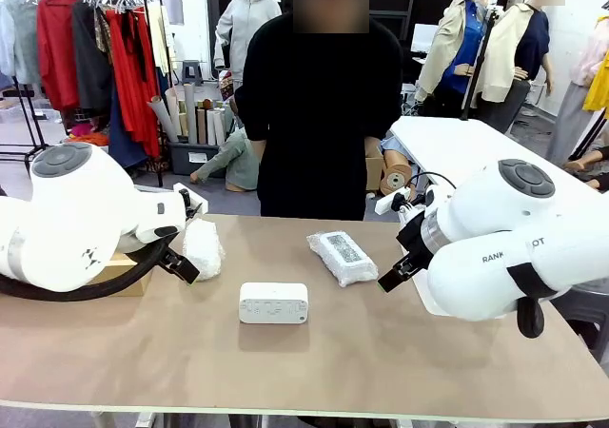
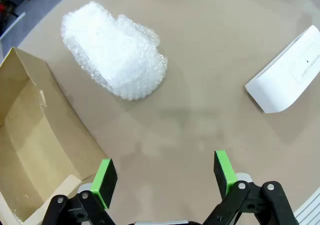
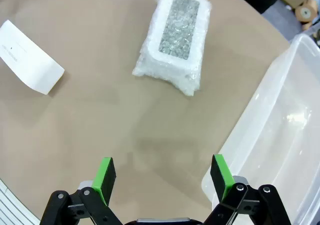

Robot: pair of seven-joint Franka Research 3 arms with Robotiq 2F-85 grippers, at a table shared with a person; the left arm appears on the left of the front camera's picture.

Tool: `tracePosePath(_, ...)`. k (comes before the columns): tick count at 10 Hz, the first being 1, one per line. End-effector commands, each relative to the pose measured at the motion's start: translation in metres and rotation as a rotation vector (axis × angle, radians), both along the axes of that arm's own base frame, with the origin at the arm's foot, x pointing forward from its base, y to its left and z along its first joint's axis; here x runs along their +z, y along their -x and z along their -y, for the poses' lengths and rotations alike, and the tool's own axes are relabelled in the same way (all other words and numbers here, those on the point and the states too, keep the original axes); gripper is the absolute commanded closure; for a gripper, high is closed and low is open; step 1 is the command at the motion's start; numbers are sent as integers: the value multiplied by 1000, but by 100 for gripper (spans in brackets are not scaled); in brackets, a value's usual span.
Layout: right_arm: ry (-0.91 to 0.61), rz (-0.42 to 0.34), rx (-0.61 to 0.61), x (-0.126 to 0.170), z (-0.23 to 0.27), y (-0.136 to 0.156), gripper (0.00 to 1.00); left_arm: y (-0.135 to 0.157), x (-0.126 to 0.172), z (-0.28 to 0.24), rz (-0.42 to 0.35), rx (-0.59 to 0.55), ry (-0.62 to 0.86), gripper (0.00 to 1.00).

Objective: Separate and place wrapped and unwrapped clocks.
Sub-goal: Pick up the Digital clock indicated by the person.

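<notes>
The bare white clock (image 1: 273, 302) lies at the table's middle. A bundle in white bubble wrap (image 1: 203, 247) sits to its left, and a bundle in clear plastic with a label (image 1: 342, 257) lies to its right. My left gripper (image 2: 165, 177) hangs open above bare table, with the bubble-wrap bundle (image 2: 115, 55) ahead of it and the white clock (image 2: 290, 77) off to one side. My right gripper (image 3: 162, 177) is open too, over bare table short of the clear plastic bundle (image 3: 175, 40). Neither gripper touches anything.
An open cardboard box (image 2: 30, 145) stands beside my left gripper, at the table's left (image 1: 119, 271). A clear plastic bin (image 3: 280, 135) sits close beside my right gripper. A person in black (image 1: 319, 114) stands at the far edge.
</notes>
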State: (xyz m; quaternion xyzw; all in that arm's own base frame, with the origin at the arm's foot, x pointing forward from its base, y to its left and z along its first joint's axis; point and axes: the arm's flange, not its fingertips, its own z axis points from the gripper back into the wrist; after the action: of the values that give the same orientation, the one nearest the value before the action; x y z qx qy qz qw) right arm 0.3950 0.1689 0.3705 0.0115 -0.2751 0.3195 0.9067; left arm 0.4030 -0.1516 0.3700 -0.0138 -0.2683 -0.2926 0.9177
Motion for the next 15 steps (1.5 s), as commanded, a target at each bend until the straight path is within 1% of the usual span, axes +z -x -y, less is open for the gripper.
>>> tracePosePath(1,0,0,0,0,0,0,0,0,0,0,0,0,0,0)
tracePosePath(15,0,0,0,0,0,0,0,0,0,0,0,0,0,0)
